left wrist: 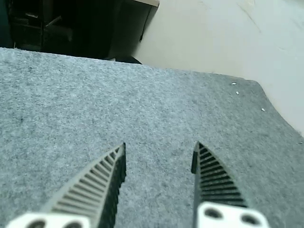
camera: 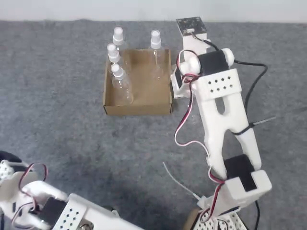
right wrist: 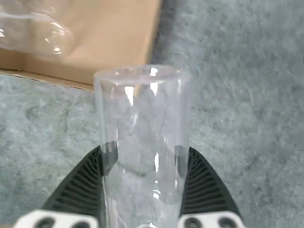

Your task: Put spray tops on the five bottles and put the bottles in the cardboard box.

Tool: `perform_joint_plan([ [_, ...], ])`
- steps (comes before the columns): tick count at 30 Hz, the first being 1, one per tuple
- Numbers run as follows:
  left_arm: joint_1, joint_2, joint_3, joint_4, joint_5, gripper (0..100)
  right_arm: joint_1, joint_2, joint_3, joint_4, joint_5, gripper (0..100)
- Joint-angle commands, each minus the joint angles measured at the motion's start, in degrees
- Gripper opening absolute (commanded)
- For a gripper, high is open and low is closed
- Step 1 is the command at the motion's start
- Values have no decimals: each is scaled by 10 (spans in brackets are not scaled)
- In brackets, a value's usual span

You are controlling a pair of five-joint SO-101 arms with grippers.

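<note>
Here, right jaws tight on a clear bottle beside the cardboard box; left jaws half open.

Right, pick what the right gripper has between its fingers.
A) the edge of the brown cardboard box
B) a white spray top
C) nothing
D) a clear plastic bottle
D: in the right wrist view the right gripper has its black ribbed fingers pressed against both sides of the clear plastic bottle.
</note>
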Motion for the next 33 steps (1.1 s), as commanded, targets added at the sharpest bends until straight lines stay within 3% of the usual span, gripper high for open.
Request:
perform_joint_plan([
  [1, 2, 4, -3, -11, -6, 209, 28, 14, -33, 21, -52, 9],
  [9, -2, 4, -3, -11, -6, 209, 63, 113, -33, 22, -120, 9],
  [19, -1, 4, -3, -11, -6, 208, 83, 167, -33, 22, -349, 7],
  [24, 0, 4, -3, -11, -6, 208, 108, 164, -33, 19, -429, 6],
  [33, 0, 4, -3, -11, -6, 208, 145, 167, -13, 21, -454, 6],
])
